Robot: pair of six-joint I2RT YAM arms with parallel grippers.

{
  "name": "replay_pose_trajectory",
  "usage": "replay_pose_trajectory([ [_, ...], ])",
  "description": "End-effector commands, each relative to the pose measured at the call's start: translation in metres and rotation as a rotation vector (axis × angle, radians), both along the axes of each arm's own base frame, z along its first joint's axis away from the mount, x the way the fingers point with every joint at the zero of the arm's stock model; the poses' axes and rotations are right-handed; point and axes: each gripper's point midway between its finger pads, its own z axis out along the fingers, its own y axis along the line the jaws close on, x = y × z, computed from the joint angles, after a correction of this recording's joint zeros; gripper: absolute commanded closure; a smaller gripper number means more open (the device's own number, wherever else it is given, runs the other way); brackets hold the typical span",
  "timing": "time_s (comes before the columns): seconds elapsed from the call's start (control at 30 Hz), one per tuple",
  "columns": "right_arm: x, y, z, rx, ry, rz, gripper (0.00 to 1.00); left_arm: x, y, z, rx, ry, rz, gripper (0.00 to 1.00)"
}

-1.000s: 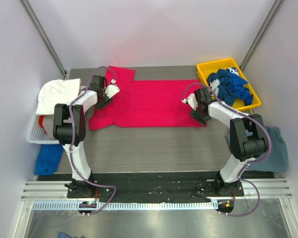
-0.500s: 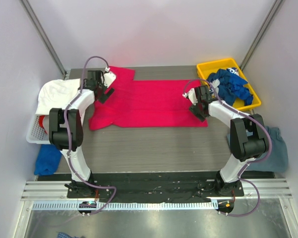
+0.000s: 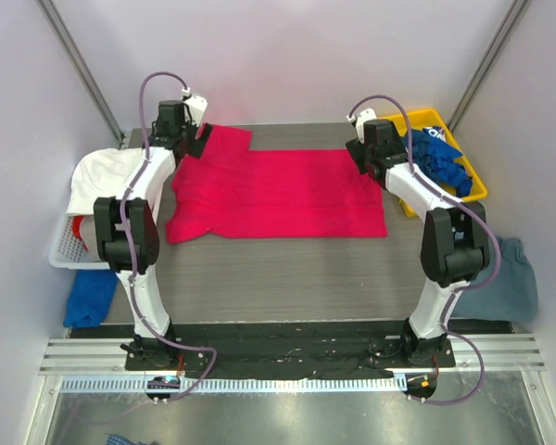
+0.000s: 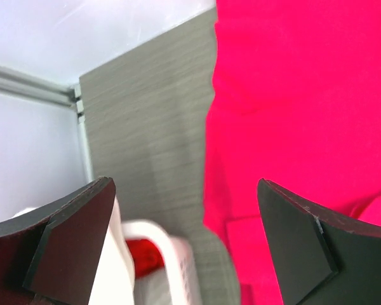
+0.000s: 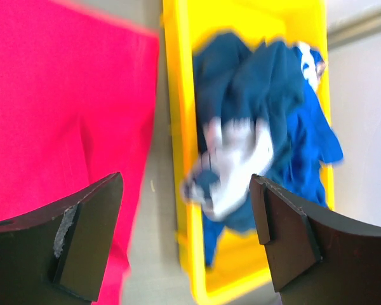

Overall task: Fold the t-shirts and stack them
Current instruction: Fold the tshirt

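A bright pink-red t-shirt [image 3: 278,195] lies spread flat across the middle of the table. My left gripper [image 3: 202,141] hovers open above its far-left sleeve, holding nothing. In the left wrist view the shirt [image 4: 305,114] fills the right half, and my left gripper [image 4: 187,241] stands wide over the shirt's edge. My right gripper [image 3: 360,156] is open and empty over the shirt's far-right corner. The right wrist view shows the shirt [image 5: 51,108] on the left and royal blue t-shirts with white print [image 5: 267,108] heaped in a yellow bin [image 5: 178,127].
The yellow bin [image 3: 471,190] stands at the far right. A white basket [image 3: 63,248] with white cloth [image 3: 107,171] sits off the table's left edge. A slate grey-blue shirt [image 3: 514,278] lies at the right and a blue cloth [image 3: 91,295] at the near left.
Both arms have risen from the pink-red shirt's side edges and swung towards the far edge. The left gripper has opened wide, and the right one has opened a little more.
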Motion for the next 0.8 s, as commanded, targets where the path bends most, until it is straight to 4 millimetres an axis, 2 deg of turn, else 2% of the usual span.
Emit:
replay_pose_trajectory([
  [0.0,0.04,0.017,0.005,0.12,-0.078,-0.025,0.11,0.017,-0.01,-0.012,-0.063,0.022,0.006,0.0],
  [0.03,0.043,0.019,0.0,0.129,-0.066,-0.016,0.11,0.016,-0.014,-0.017,-0.06,0.039,-0.004,0.0],
  [0.07,0.044,0.022,-0.017,0.125,-0.023,-0.011,0.11,0.015,-0.018,-0.021,-0.059,0.053,-0.014,0.0],
  [0.13,0.049,0.025,-0.021,0.131,-0.014,-0.004,0.11,0.009,-0.026,-0.036,-0.037,0.092,-0.043,0.0],
  [0.17,0.049,0.026,-0.031,0.127,0.004,-0.002,0.11,0.007,-0.027,-0.04,-0.029,0.099,-0.05,0.0],
  [0.2,0.05,0.028,-0.035,0.136,0.011,0.008,0.11,0.003,-0.029,-0.05,-0.02,0.114,-0.056,0.0],
  [0.3,0.049,0.034,-0.043,0.162,0.032,0.033,0.11,-0.004,-0.031,-0.062,-0.012,0.137,-0.062,0.0],
  [0.4,0.046,0.04,-0.044,0.186,0.052,0.049,0.11,-0.009,-0.033,-0.066,-0.015,0.153,-0.073,0.0],
  [0.53,0.036,0.045,-0.047,0.205,0.101,0.076,0.11,-0.021,-0.042,-0.069,-0.018,0.2,-0.114,0.0],
  [0.77,-0.001,0.049,-0.054,0.199,0.208,0.144,0.11,-0.06,-0.051,-0.076,0.002,0.315,-0.191,0.0],
])
